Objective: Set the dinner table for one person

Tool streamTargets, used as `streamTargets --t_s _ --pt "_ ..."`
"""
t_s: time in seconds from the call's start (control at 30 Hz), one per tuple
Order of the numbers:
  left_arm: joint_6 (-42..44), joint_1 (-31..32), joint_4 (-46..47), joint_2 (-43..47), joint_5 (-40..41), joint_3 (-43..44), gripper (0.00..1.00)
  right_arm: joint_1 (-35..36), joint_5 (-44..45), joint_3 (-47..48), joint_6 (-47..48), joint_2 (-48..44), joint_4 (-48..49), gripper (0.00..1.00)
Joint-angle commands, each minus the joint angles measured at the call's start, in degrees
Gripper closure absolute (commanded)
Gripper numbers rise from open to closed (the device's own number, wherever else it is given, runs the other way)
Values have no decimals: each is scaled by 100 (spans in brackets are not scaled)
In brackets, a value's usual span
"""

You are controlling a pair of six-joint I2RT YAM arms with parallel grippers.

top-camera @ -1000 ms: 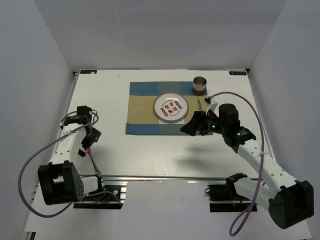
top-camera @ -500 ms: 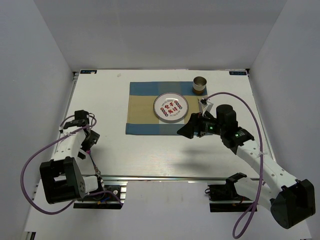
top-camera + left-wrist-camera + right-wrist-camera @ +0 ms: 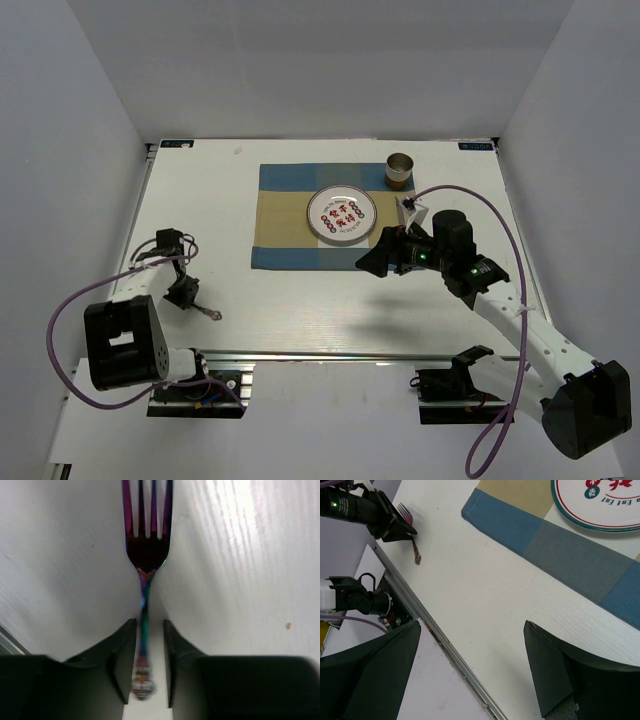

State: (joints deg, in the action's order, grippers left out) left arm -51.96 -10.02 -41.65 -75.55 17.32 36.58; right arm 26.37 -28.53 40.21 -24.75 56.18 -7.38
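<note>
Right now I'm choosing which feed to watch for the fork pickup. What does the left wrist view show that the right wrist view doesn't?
Only the left wrist view: the tines of the fork up close, and its iridescent handle lying between the fingers of the left gripper, with a gap on each side. Only the right wrist view: the checked placemat, part of the plate, the aluminium rail, and the widely spread fingers of the right gripper. Both: the fork, the left gripper and the white dinner table.
</note>
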Motion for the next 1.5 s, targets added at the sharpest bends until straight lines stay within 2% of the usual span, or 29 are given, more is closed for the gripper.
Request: streamTargets --t_s 0.0,0.07,0.13,0.37,0.47,0.53,0.6,0.7,0.93,1.3,1.47 --pt "81 -35 -80 -451 210 -99 70 -18 129 172 146 -160 -27 11" --pt "125 -35 -54 -557 202 -11 82 -27 208 181 146 -169 -36 11" --pt "195 -35 -89 -671 201 103 100 -9 243 181 146 -169 -44 11" --pt "792 185 -678 -962 -18 1588 100 -44 462 181 146 -169 -62 11" --pt "1746 316 -442 -830 -561 2098 100 -62 621 216 137 -160 -132 11" --pt "2170 422 -353 -952 -1273 2546 100 -88 665 277 146 -117 -220 11" --pt "2690 631 -684 -1487 -1712 3228 100 -79 726 382 172 -81 -334 11" --pt "3262 992 -1011 -2094 -1941 3968 100 -71 946 567 225 -107 -570 11" --pt "4123 1687 -1512 -3324 -2083 5278 100 -53 1455 743 348 -353 -1011 11" --pt "4063 2320 -1715 -4424 -2391 6589 100 -44 1957 822 199 -635 -1538 11" --pt "3914 2444 -1637 -4618 -2321 6793 100 -53 2141 928 225 -670 -1714 11"
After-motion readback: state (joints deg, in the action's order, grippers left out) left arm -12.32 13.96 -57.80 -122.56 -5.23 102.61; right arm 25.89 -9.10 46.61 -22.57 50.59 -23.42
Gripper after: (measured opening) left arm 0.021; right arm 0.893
